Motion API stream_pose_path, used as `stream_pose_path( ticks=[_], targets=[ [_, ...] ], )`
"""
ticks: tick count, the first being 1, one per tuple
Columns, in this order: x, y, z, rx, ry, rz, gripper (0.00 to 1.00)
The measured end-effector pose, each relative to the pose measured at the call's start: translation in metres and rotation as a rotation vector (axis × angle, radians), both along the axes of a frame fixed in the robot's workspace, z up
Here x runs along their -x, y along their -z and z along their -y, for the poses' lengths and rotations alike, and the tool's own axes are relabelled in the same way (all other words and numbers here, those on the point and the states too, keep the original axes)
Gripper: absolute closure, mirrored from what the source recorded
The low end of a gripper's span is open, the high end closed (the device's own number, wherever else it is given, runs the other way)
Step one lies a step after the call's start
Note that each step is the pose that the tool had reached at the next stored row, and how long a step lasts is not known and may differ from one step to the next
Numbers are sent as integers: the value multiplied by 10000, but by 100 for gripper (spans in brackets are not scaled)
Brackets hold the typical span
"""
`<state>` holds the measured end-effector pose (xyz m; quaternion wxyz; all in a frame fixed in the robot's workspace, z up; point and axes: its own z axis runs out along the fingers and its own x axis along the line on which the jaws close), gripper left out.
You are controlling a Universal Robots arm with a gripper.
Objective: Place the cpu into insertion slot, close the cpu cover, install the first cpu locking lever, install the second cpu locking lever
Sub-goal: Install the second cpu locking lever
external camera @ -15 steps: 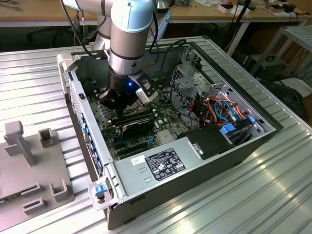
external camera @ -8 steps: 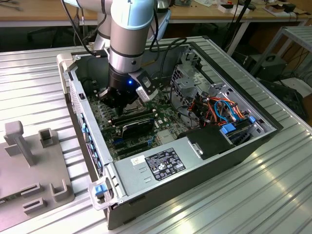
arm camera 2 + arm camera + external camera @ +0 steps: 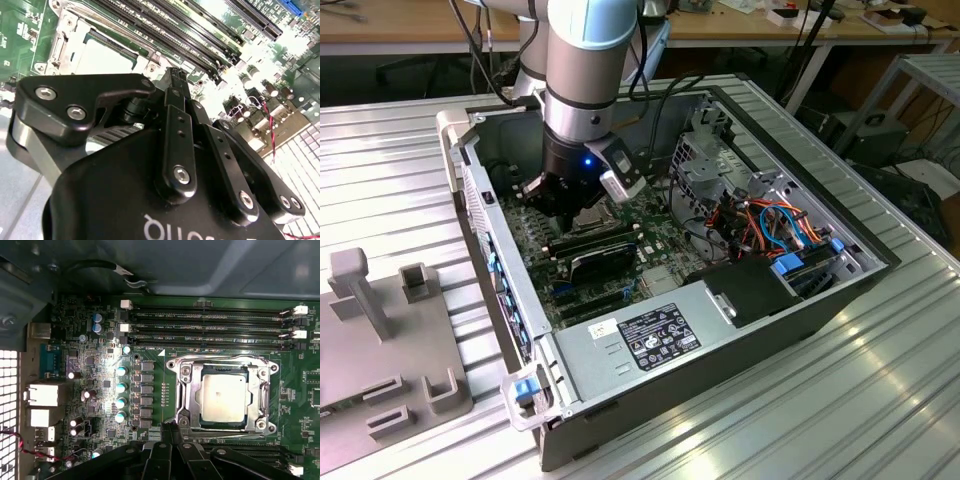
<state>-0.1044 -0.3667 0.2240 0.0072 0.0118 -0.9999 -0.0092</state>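
Note:
The cpu, a small square chip with a silver top, lies flat in the insertion slot, also seen as the cpu in the second wrist view. The cpu cover, a silver frame with a square window, lies down around the chip. Thin wire levers run along two edges of the frame. My gripper is shut with nothing seen between its fingers, its tip at one corner of the socket frame. In the second wrist view the gripper points down beside the socket. In the exterior view the gripper reaches into the open computer case.
Long black memory slots flank the socket on both sides. Capacitors and rear ports lie beyond the socket. The case holds a power supply and bundled cables. A grey fixture stands at the exterior view's left.

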Motion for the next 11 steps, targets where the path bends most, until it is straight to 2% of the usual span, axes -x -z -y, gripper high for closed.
stream_pose_path(
  ticks=[3,11],
  targets=[
    [-15,-27,-2,-1,-2,0,89],
    [-23,-28,-1,0,-2,0,89]
  ],
)
